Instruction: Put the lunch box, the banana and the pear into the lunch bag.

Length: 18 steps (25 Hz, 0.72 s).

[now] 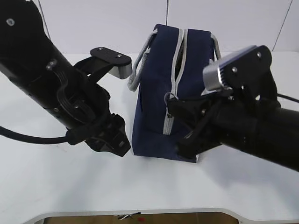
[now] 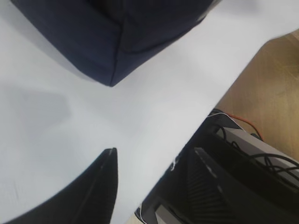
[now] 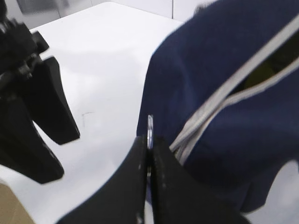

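Observation:
The navy lunch bag [image 1: 156, 116] stands upright mid-table, its grey zipper [image 1: 178, 65] partly open along the top and down the front. My right gripper [image 3: 149, 142] is shut on the zipper's ring pull [image 3: 150, 125] at the bag's front face [image 3: 210, 102]. Something yellowish [image 3: 262, 70] shows through the zipper gap; I cannot tell what it is. The lunch box, the banana and the pear are otherwise hidden. My left gripper [image 1: 120, 138] hangs open and empty beside the bag's lower left corner [image 2: 112, 46], well above the table, apart from the fabric.
The white table [image 1: 70, 186] runs to a rounded front edge [image 1: 140, 213] close below both arms. Dark equipment with cables [image 2: 243, 163] and wooden floor [image 2: 275, 70] lie beyond that edge. Grey webbing handles [image 1: 140, 60] droop over the bag's sides.

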Available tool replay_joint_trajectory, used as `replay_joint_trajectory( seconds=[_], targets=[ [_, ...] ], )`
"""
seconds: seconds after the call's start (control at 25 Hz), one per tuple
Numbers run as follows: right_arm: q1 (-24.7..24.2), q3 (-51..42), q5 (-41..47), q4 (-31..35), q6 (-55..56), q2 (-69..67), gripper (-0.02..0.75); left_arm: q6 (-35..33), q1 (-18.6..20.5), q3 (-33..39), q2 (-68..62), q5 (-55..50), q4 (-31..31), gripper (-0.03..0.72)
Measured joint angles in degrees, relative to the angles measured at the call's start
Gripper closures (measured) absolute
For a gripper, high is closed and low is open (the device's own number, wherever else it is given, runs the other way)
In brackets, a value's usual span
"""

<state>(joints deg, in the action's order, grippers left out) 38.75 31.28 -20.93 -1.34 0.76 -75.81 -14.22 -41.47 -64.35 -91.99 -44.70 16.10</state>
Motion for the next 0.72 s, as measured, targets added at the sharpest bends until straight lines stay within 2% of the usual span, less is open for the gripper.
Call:
replay_joint_trajectory(
  seconds=[0.32, 0.72],
  targets=[
    [0.0, 8.69, 8.59, -0.23, -5.01, 0.12, 0.721, -2.99, 0.0, 0.33, -0.08, 6.49, -1.39, 0.318],
    [0.0, 15.59, 17.16, -0.23, -5.5, 0.12, 0.721, -4.51, 0.0, 5.97, -0.36, 14.35, -5.12, 0.318]
  ],
)
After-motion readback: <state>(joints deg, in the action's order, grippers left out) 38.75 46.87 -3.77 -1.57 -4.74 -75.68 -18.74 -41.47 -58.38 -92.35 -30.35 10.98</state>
